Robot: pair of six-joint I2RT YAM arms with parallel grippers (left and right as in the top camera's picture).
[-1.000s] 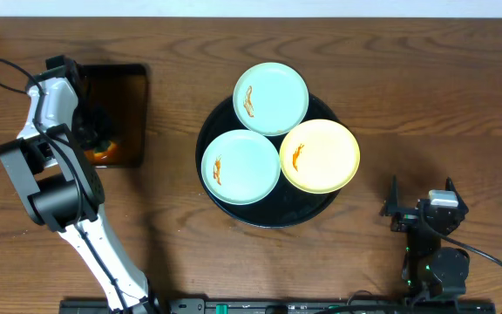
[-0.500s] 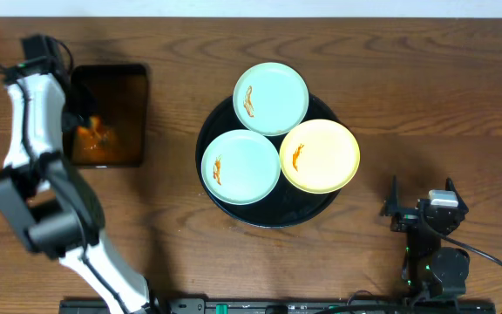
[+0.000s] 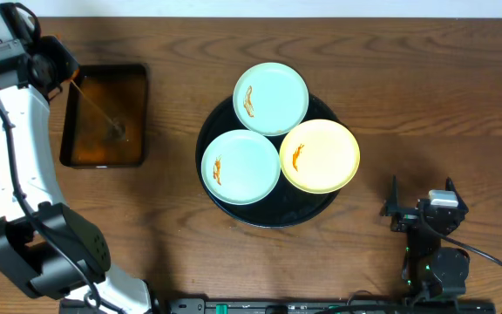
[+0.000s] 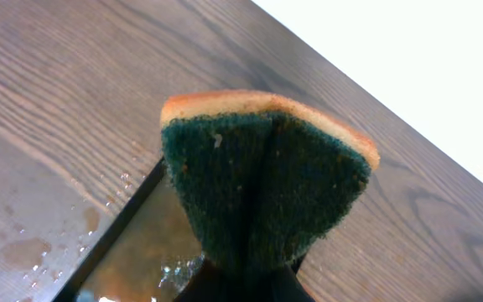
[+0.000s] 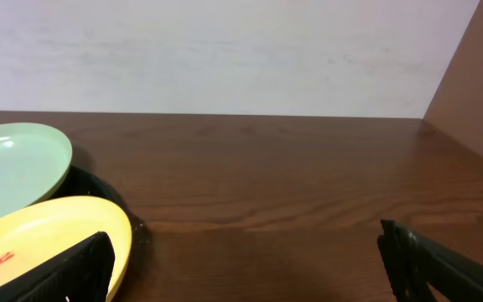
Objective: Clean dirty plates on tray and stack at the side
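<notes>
Nearest the table's (image 3: 321,279) front edge, the right gripper (image 3: 421,196) sits with jaws spread wide and empty, well apart from the round black tray (image 3: 264,215), where a mint plate (image 3: 240,166), a yellow plate (image 3: 320,155) and a farther mint plate (image 3: 271,98) lie side by side, each streaked with orange sauce. Farthest off, the left gripper (image 4: 243,285) pinches a green-faced sponge (image 4: 262,176) by the far corner of the rectangular tray of brown liquid (image 3: 145,113). This looks like the wetting step, and next the sponge must cross to a smeared plate.
</notes>
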